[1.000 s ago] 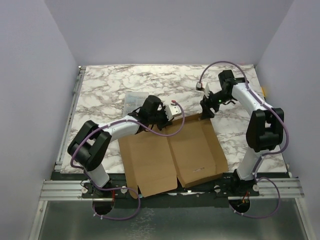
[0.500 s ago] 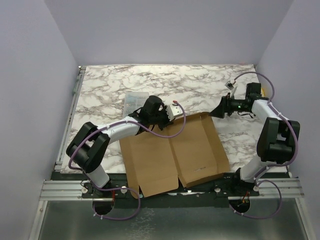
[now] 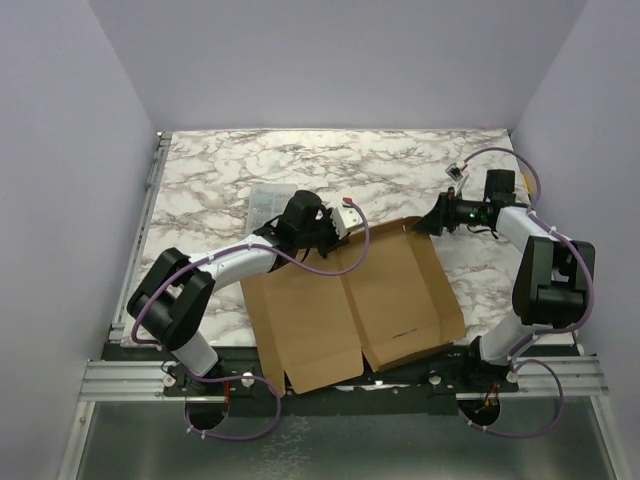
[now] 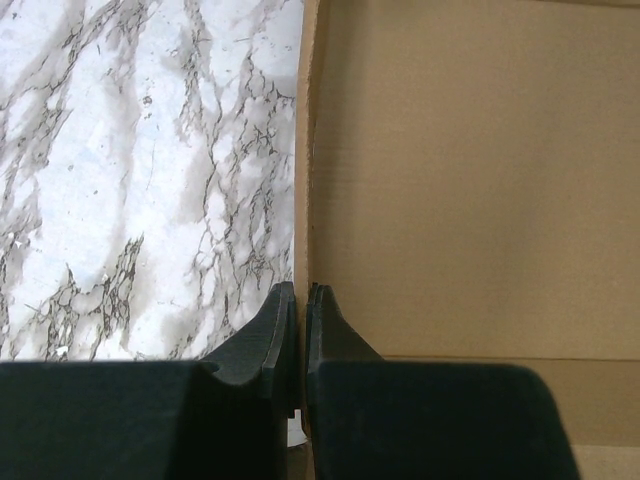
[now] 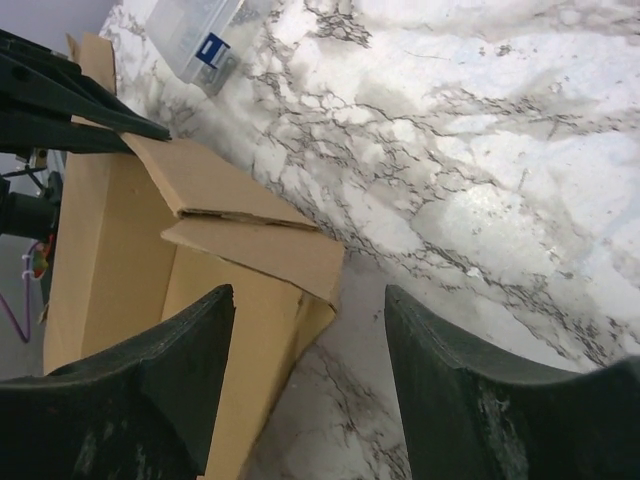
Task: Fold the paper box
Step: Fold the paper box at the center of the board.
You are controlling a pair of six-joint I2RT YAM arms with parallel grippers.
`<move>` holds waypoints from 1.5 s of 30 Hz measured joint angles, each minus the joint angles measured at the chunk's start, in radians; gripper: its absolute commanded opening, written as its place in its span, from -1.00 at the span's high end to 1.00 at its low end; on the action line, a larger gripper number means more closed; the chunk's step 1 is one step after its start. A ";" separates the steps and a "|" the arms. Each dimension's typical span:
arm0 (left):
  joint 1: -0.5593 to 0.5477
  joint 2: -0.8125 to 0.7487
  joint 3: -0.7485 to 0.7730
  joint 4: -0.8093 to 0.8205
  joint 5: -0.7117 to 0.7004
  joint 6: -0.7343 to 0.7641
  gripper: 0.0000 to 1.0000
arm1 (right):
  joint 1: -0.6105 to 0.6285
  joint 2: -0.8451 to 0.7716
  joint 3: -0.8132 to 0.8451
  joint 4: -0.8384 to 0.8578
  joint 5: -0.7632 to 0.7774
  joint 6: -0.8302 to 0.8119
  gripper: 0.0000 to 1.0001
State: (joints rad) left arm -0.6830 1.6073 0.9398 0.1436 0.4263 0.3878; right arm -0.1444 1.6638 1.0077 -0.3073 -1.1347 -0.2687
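The paper box (image 3: 350, 300) is a brown cardboard sheet held tilted at the table's near edge, its front hanging over the rail. My left gripper (image 3: 325, 238) is shut on the sheet's far edge. In the left wrist view its fingertips (image 4: 302, 292) pinch the raised edge of the cardboard (image 4: 470, 180). My right gripper (image 3: 421, 227) is open and points left at the far right corner. The right wrist view has that gripper (image 5: 309, 291) just short of a folded corner flap (image 5: 260, 250), holding nothing.
A small clear plastic case (image 3: 268, 200) lies on the marble table (image 3: 400, 165) just behind my left gripper and shows again as the case (image 5: 190, 30) in the right wrist view. Purple walls enclose the table on three sides.
My right arm turned almost in place, its gripper now pointing left at the box's far right corner. The cardboard shifted slightly right. My left gripper kept its pinch.
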 measured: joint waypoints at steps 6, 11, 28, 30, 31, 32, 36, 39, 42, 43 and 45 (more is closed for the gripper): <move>-0.006 0.000 0.000 0.009 -0.002 -0.011 1.00 | 0.063 -0.038 -0.001 0.061 0.044 0.016 0.04; -0.006 0.000 0.000 0.025 -0.010 -0.019 1.00 | 0.078 -0.080 -0.001 0.082 0.108 -0.002 0.16; -0.006 0.006 0.016 -0.026 -0.010 -0.019 1.00 | 0.106 -0.192 0.062 -0.142 0.146 -0.503 -0.87; -0.006 0.006 0.016 -0.035 -0.003 -0.006 1.00 | 0.106 -0.194 0.089 -0.228 0.131 -0.666 -0.99; -0.006 0.006 0.016 -0.041 0.000 -0.002 1.00 | 0.106 -0.193 0.099 -0.270 0.127 -0.749 -0.99; -0.006 0.006 0.016 -0.047 0.003 0.003 1.00 | 0.106 -0.189 0.106 -0.305 0.124 -0.822 -0.98; -0.006 0.006 0.018 -0.070 0.011 0.021 1.00 | 0.106 -0.103 0.193 -0.486 0.116 -1.068 -0.60; -0.006 0.006 0.018 -0.078 0.017 0.024 1.00 | 0.106 -0.019 0.277 -0.608 0.097 -1.227 -0.27; -0.006 0.006 0.018 -0.079 0.024 0.024 1.00 | 0.106 0.021 0.324 -0.711 0.085 -1.337 -0.11; -0.006 0.005 0.018 -0.079 0.027 0.024 1.00 | 0.106 0.029 0.338 -0.743 0.085 -1.367 -0.07; -0.006 0.005 0.018 -0.079 0.032 0.024 1.00 | 0.106 0.044 0.363 -0.797 0.085 -1.418 0.03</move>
State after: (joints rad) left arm -0.6895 1.6127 0.9581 0.0643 0.4583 0.4122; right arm -0.0383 1.7081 1.3705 -1.1042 -1.0492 -1.6863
